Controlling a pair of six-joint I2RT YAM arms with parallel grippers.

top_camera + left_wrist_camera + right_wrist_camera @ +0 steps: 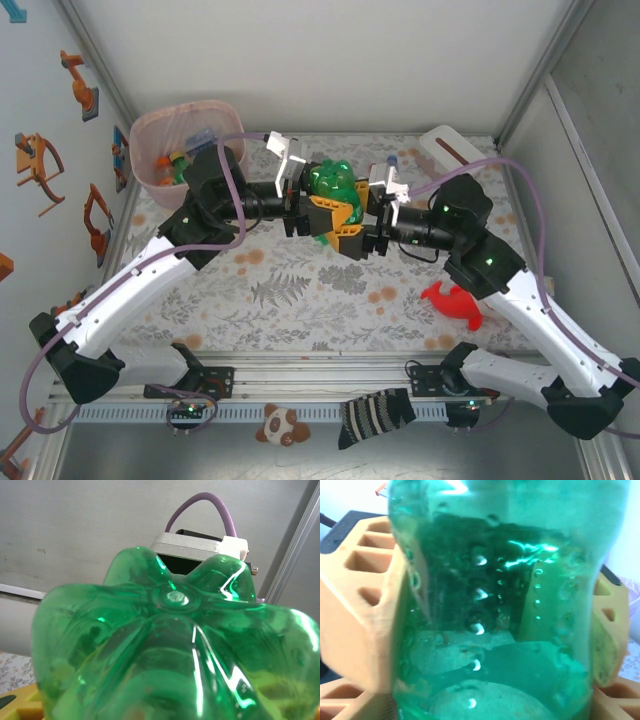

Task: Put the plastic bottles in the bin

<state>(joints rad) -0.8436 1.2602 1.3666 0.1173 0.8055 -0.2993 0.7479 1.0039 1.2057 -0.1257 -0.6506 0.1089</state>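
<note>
The left gripper (322, 212) holds the green bottle (333, 183), and orange fingers (365, 605) of the right gripper (352, 232) are seen flanking it, blurred. The bottle is found mid-table between the arms, well apart from the bin (150, 125) at the far left.

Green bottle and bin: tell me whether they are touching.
Apart. The top view shows the green bottle in the middle and the bin at the far left corner, with a wide gap between them.
</note>
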